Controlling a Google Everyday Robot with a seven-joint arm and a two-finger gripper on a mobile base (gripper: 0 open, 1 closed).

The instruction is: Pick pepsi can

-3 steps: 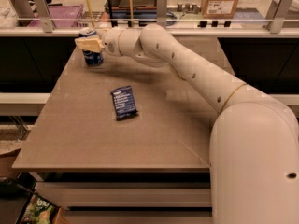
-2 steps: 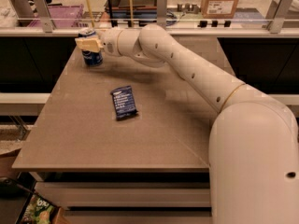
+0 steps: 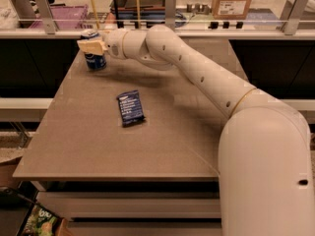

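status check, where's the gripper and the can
Gripper at pepsi can, far left corner of table. Can upright. Snack packet mid-table, out of the way.

The pepsi can (image 3: 96,61) stands upright on the table (image 3: 88,146), close to its far left corner. It is small and blue with a silver top, its upper half hidden behind the gripper (image 3: 92,46), right against it.

Lab-like workroom: railed counter (image 3: 206,33), cardboard box (image 3: 235,1), pincer (image 3: 92,46) at pepsi can (image 3: 96,62) on table (image 3: 93,146).

Arm (image 3: 197,73) extended forward, tool (image 3: 92,46) at far left.
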